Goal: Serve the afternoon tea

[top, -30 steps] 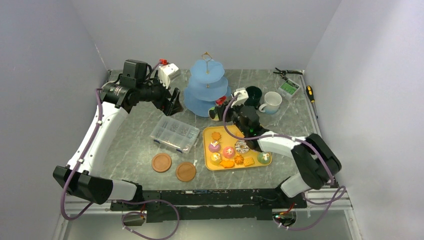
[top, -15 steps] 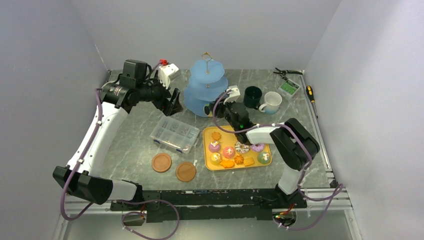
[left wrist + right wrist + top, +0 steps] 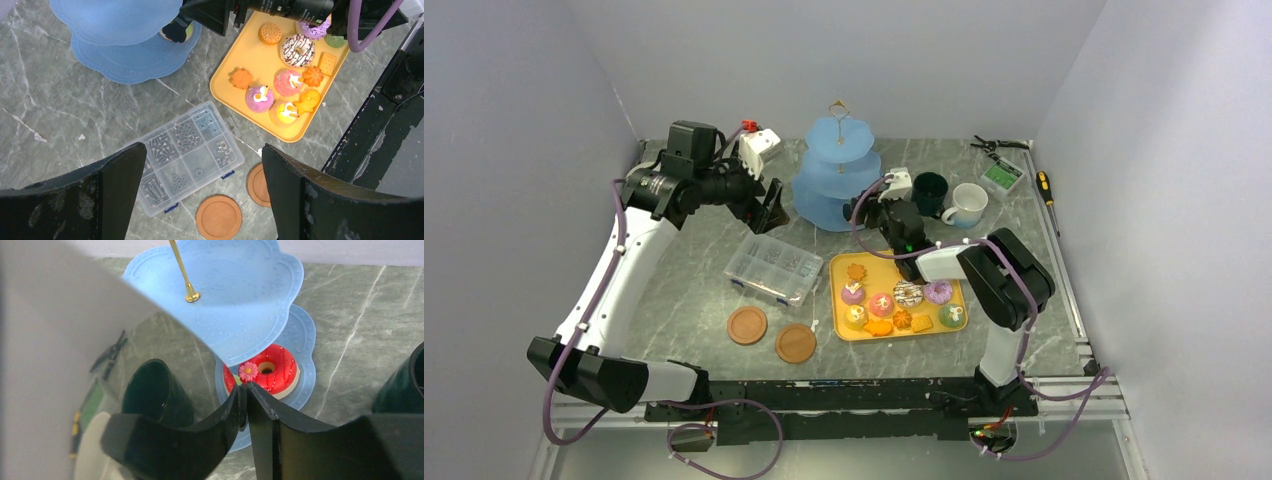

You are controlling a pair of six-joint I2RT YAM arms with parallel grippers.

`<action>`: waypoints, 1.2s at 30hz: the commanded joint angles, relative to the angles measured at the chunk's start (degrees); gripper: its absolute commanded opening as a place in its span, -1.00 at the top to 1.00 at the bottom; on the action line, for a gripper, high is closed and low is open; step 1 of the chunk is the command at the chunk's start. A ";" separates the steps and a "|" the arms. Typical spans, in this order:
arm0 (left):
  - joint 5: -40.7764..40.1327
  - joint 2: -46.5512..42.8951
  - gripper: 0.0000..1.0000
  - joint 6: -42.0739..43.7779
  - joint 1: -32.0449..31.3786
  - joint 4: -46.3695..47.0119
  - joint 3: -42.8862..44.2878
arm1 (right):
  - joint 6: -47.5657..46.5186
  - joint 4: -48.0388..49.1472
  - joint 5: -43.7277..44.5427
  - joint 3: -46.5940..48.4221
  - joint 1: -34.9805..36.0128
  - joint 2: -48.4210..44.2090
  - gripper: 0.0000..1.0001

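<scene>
At the bottom tier of the light-blue stand [image 3: 834, 172]: the right gripper [image 3: 246, 390].
Whether its jaws are pressed together I cannot tell; a red doughnut [image 3: 276, 371] lies on that tier just beyond; the left gripper [image 3: 202, 152], left of the stand, is spread wide.

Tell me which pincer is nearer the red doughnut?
Right. The right pincer sits by the red doughnut on the stand; the left pincer hovers at the stand's other side.

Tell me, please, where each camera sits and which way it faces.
Top external: above and behind, looking down at the table; left arm, right arm show.
Left wrist: high, looking down at compartment box and yellow tray; own fingers below.
Right wrist: beside the stand, facing its red doughnut; own fingers below.
All share the stand.
</scene>
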 commanded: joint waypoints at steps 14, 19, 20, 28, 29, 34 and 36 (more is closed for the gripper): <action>-0.07 -2.90 -0.87 0.41 0.12 1.51 -0.51 | -2.28 3.86 -3.67 -5.06 -0.47 -8.78 -0.51; -0.19 -3.19 -0.87 0.37 0.12 1.54 -0.40 | -1.80 0.87 -3.98 -8.75 -0.36 -17.09 -0.52; -0.20 -3.28 -0.87 0.33 0.11 1.51 -0.29 | -1.55 -0.11 -4.32 -9.59 -0.14 -18.84 -0.52; -0.09 -3.92 -0.87 0.35 0.12 1.13 -0.55 | 1.15 -13.23 -6.51 -18.64 5.58 -34.97 -0.50; -0.06 -4.01 -0.87 0.25 0.07 1.21 -0.68 | 1.38 -14.80 -6.41 -19.76 6.69 -36.80 -0.50; 0.23 -4.06 -0.87 -0.36 0.11 1.37 -0.78 | 1.67 -20.27 -3.84 -22.96 12.86 -42.26 -0.50; 0.22 -4.13 -0.87 -0.68 0.12 1.67 -0.79 | 1.22 -21.12 -2.11 -23.31 14.75 -42.38 -0.49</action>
